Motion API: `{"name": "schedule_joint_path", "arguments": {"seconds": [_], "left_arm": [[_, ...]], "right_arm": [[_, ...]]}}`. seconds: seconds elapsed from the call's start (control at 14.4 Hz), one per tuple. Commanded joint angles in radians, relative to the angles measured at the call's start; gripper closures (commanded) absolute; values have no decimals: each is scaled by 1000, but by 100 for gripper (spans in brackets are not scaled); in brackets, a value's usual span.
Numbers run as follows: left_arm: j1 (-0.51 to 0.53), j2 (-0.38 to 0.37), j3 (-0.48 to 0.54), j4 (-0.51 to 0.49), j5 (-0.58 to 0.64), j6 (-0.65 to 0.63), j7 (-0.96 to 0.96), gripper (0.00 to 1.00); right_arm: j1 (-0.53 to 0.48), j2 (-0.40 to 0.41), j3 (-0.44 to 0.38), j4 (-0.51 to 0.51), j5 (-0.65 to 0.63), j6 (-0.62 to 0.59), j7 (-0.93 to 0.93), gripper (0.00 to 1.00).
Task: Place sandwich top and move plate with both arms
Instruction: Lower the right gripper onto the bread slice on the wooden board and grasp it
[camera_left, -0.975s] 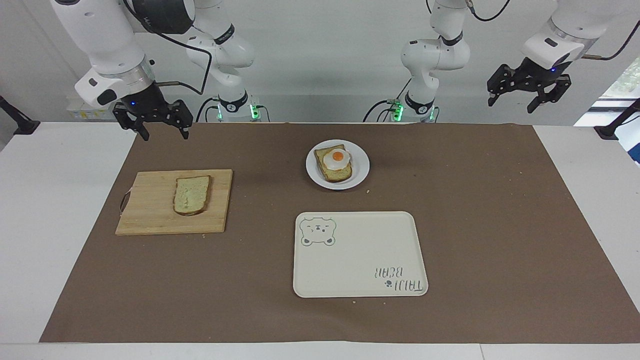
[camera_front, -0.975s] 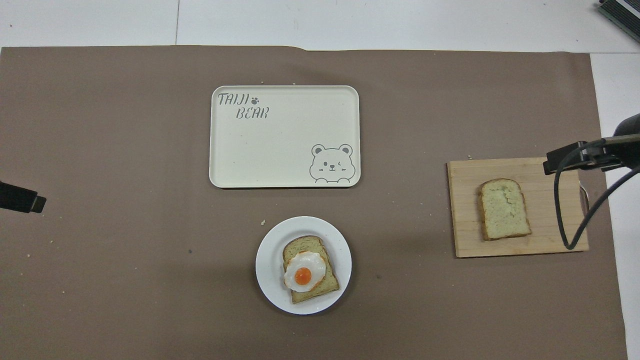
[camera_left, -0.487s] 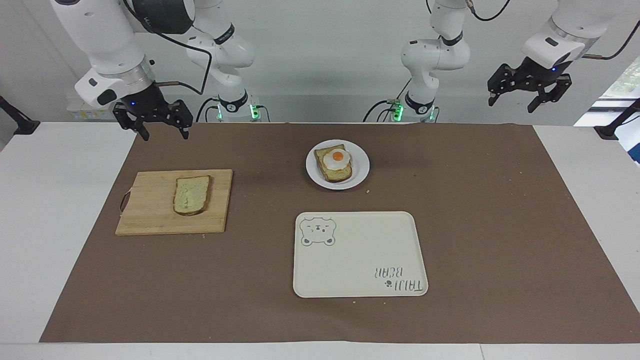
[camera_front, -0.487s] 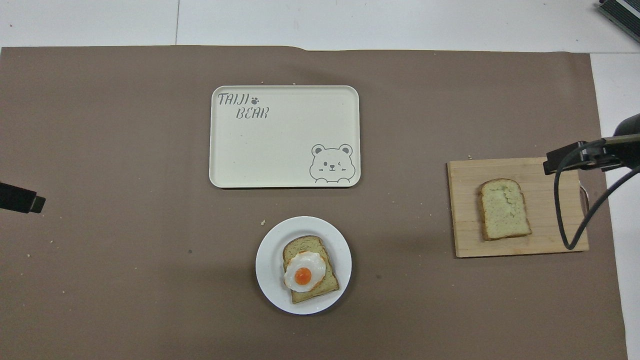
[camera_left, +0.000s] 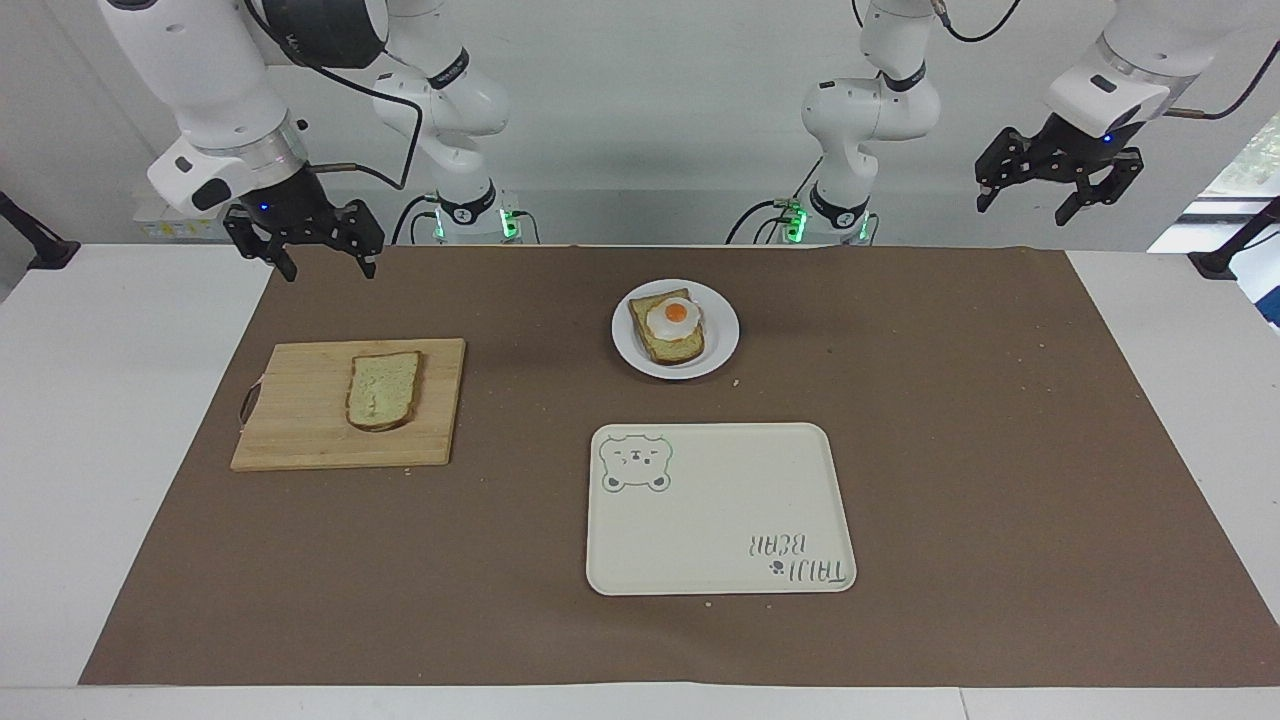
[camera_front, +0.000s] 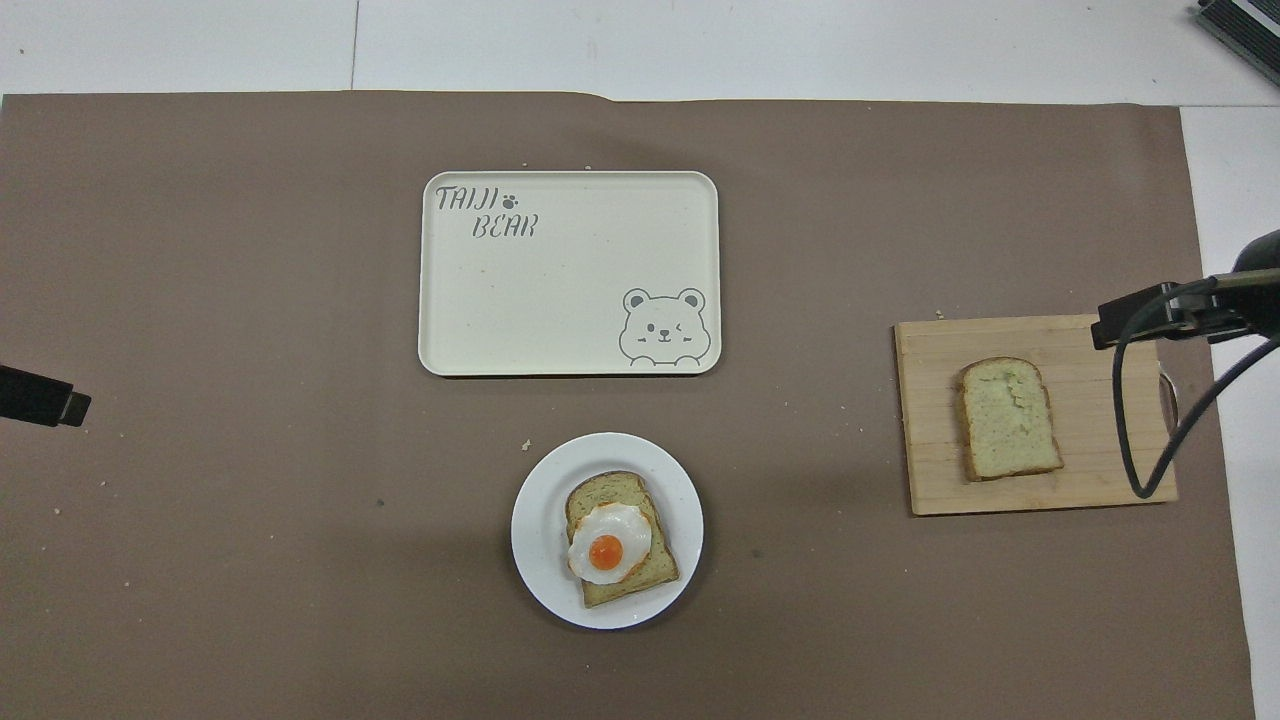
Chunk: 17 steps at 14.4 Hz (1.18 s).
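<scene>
Very little is changing: over the last second my right gripper (camera_left: 318, 262) is creeping only slightly, hanging over the brown mat, near its edge at the right arm's end of the table, while my left gripper (camera_left: 1062, 192) is hanging still over the mat's corner at the left arm's end. Both are standing with fingers spread wide, gripping nothing. The food and dishes are lying exactly where they were a second ago.

The sandwich top (camera_left: 383, 389) is resting flat on the wooden cutting board (camera_left: 300, 420), which is sitting near the mat's edge at the right arm's end, beneath my right gripper. The plate (camera_left: 722, 335) is sitting near the middle of the mat's robot-side edge, carrying the other bread slice (camera_left: 678, 348) with the fried egg (camera_left: 673, 316) on it. The cream tray (camera_left: 720, 520) with the bear drawing is lying just farther from me than the plate, toward the mat's outer edge, with nothing on it.

I am reading this as the very start: nothing is picked up yet, and the bread is still untouched. My right arm is the one placed for the first step, since it is hanging over the board; I am judging that it needs to come down over the slice next. My left arm is waiting, well apart from the plate. The two-armed plate move is still wholly ahead, probably toward the tray.
</scene>
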Motion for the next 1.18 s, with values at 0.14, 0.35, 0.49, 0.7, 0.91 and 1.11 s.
{"name": "schedule_joint_path", "arguments": {"seconds": [0.14, 0.35, 0.49, 0.7, 0.91, 1.11], "left_arm": [[-4, -16, 5, -11, 0, -14, -9, 0], [-4, -16, 5, -11, 0, -12, -9, 0], [-4, -16, 5, -11, 0, -12, -9, 0], [-5, -16, 5, -11, 0, -15, -9, 0], [-4, -17, 5, -11, 0, -41, -9, 0], [-4, -16, 5, -11, 0, -31, -8, 0]], "right_arm": [[-69, -74, -6, -243, 4, 222, -165, 0], [-74, -65, -5, -340, 4, 289, -173, 0], [-97, -58, -5, -416, 25, 376, -188, 0], [-129, -39, -5, -484, 71, 476, -251, 0], [-163, -26, -5, -550, 111, 579, -324, 0], [-200, 21, -5, -576, 111, 631, -364, 0]]}}
